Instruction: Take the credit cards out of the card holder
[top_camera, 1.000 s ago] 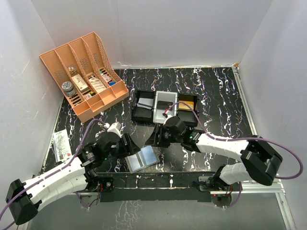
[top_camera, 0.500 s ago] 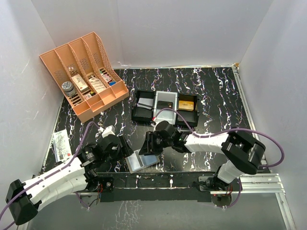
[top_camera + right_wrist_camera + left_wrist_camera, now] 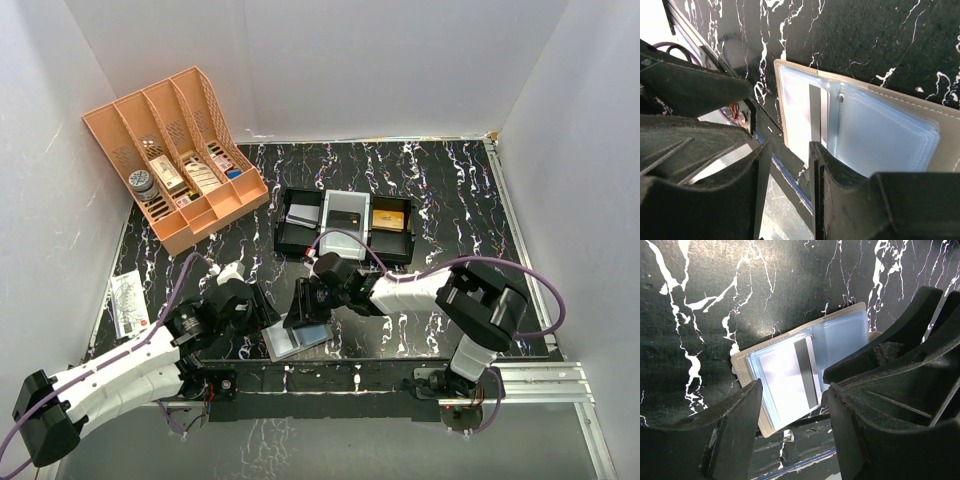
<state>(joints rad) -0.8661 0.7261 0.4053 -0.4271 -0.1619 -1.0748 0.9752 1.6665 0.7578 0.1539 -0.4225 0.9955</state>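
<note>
Hovering over one open card holder (image 3: 840, 337), one card (image 3: 785, 372); left claw (image 3: 792, 390), right claw (image 3: 788, 150) apart

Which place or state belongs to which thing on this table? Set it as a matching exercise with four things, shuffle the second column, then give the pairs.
Things
1. card holder
2. white striped card
3. orange organiser
4. black tray

Places or states
A. far left corner of the table
B. tucked in a clear sleeve
C. lying open at the near edge
D. mid-table, three compartments

Pairs: 1-C, 2-B, 3-A, 4-D
</note>
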